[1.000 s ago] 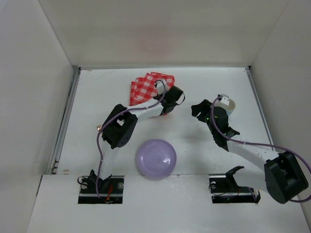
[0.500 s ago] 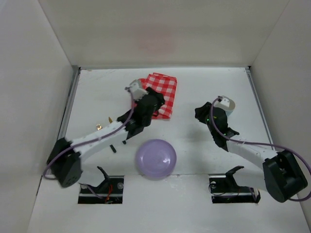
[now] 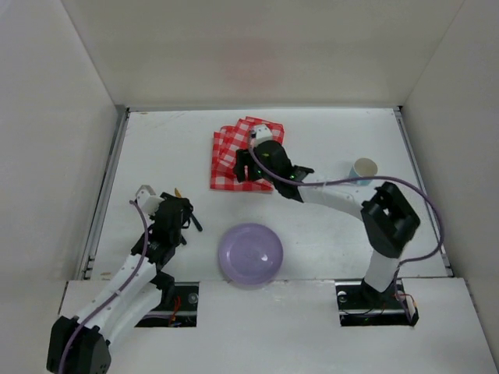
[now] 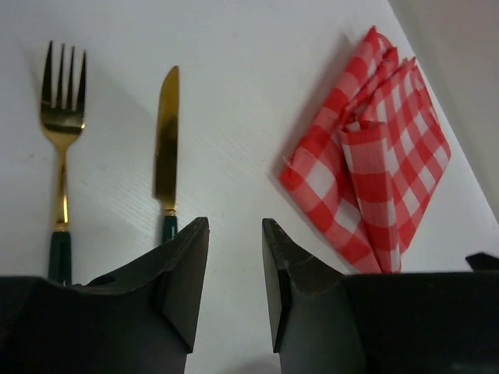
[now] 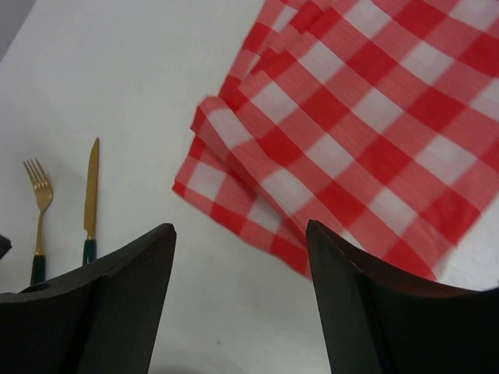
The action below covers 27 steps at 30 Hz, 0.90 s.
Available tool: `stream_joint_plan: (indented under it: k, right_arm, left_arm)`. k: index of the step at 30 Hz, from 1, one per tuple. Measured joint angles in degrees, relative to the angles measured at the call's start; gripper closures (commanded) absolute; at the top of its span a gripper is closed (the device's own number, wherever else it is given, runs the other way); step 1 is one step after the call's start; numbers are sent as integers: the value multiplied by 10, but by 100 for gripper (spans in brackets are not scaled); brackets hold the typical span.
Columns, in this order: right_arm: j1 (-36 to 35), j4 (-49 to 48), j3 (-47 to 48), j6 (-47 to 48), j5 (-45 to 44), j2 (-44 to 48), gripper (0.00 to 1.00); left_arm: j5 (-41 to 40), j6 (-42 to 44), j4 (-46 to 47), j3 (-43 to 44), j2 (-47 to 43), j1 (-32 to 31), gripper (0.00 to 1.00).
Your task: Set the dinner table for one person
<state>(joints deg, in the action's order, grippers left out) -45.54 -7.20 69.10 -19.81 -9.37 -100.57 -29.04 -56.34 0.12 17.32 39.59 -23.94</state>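
Above the checked cloth the right pincer gapes empty; the left pincer stands slightly parted near the knife.

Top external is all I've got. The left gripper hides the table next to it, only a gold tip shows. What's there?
Observer: Left wrist shows a gold fork and a gold knife, both with dark green handles, lying side by side on the dinner table, not touching.
Operator: Is the left holding either?
Observer: No. The left gripper is open and empty, and both pieces lie out ahead of it.
Operator: Right gripper on the cloth?
Observer: Right wrist shows the right gripper open over the edge of the checked cloth, not closed on it.
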Motion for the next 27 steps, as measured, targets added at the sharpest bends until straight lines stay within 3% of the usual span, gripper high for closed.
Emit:
stream_joint_plan:
  k: [7,13,15,19,20,27]
  right_arm:
    - [-6,155,282,73,1,-201,17]
    - [-22,295,475,121,-9,-335,14]
    - [-30,330,518,130,-12,-365,25]
    - [-45,375,575,143,-38,-409,60]
    - [-48,381,580,143,-48,-413,65]
    - [-59,346,531,125,-110,-379,79]
  left_arm:
    - [101,-16,24,-45,12,96,66]
    - [159,-16,52,-61,27,124,66]
    - [167,-16,62,-61,27,122,66]
    - [171,-15,79,-61,27,112,65]
    - [173,-15,82,-61,27,110,65]
    - [174,-11,97,-55,66,87,59]
